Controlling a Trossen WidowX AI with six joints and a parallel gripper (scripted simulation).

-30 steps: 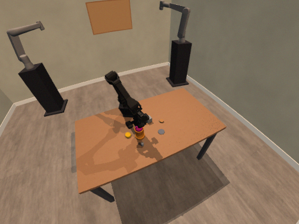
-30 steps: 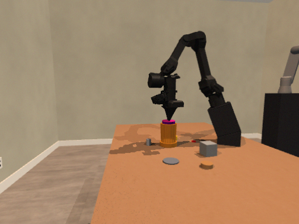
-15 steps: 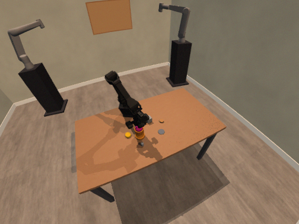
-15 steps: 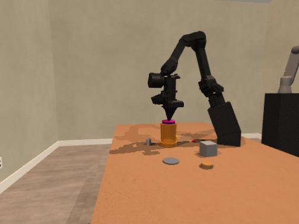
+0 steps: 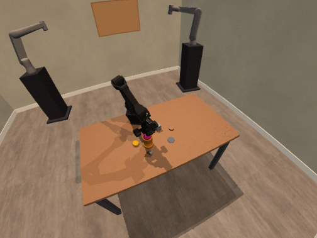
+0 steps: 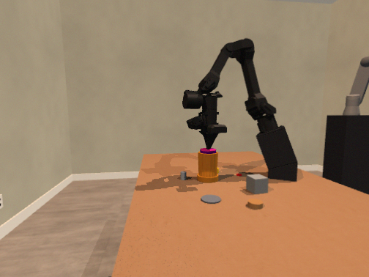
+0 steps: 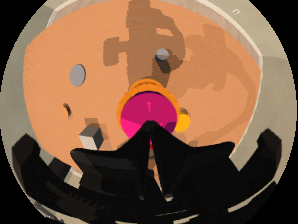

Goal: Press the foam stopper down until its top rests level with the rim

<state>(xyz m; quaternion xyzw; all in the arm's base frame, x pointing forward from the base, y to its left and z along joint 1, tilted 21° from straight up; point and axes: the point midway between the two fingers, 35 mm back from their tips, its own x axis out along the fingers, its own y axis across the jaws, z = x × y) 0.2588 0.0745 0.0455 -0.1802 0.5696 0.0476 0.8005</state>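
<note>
An orange ribbed jar (image 6: pixel 208 166) stands upright on the table, also in the top view (image 5: pixel 148 141) and in the wrist view (image 7: pixel 148 90). A magenta foam stopper (image 6: pixel 208 150) sits in its mouth, its top a little above the rim; it shows as a pink disc in the wrist view (image 7: pixel 148 115). My gripper (image 6: pixel 209 145) is shut, points straight down, and its closed fingertips touch the stopper's top at about the middle. It also shows in the wrist view (image 7: pixel 154 129) and in the top view (image 5: pixel 146 133). Nothing is between the fingers.
A grey cube (image 6: pixel 257 183), a flat grey disc (image 6: pixel 211 198), an orange disc (image 6: pixel 255 204), a small grey peg (image 6: pixel 183 175) and a yellow disc (image 5: pixel 135 143) lie around the jar. The arm's base (image 6: pixel 278 154) stands behind to the right.
</note>
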